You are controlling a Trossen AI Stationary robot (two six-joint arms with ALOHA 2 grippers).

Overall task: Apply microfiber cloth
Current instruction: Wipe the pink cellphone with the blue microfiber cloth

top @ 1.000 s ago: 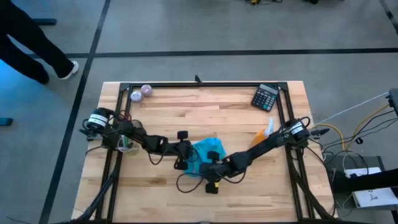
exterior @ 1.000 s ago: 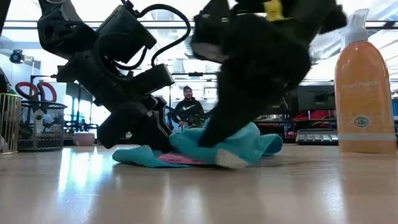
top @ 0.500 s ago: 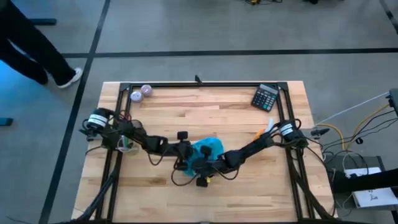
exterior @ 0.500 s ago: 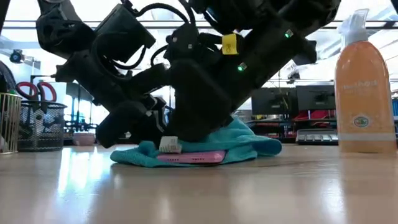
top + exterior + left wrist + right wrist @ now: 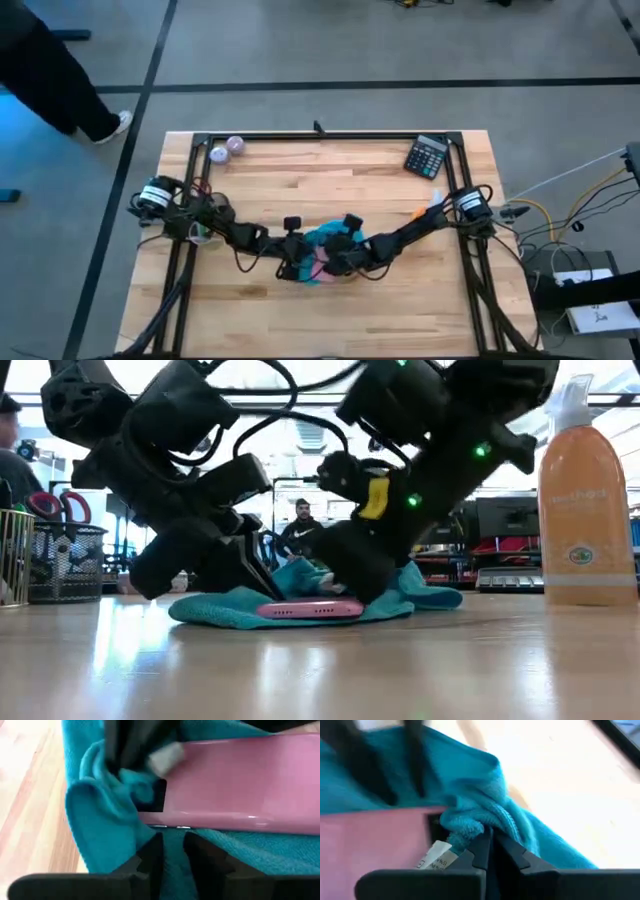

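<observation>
The teal microfiber cloth (image 5: 322, 240) lies bunched near the middle of the wooden surface (image 5: 340, 180), toward its front edge, and both arms meet over it. In the low view the cloth (image 5: 300, 600) spreads flat under a pink phone (image 5: 308, 610) and rises in a heap behind it. The phone rests flat on the cloth, its short edge facing the camera. The left gripper (image 5: 293, 262) sits at the cloth's left side, low against the surface. From its wrist camera its jaws are nearly together with a thin strip of cloth (image 5: 107, 820) between them, just beside the phone's (image 5: 240, 785) long edge. The right gripper (image 5: 335, 258) comes in from the right and holds the cloth's back part, behind the phone. Its wrist camera shows its jaws closed on a twisted fold of the cloth (image 5: 480, 815), with a small white label (image 5: 434, 855) hanging by the fold and the pink phone (image 5: 370, 840) just beside it. An orange bottle (image 5: 586, 510) stands upright well to the right of the cloth. A calculator (image 5: 427, 157) lies near the far right corner. Two small balls (image 5: 227, 149) lie near the far left corner.
</observation>
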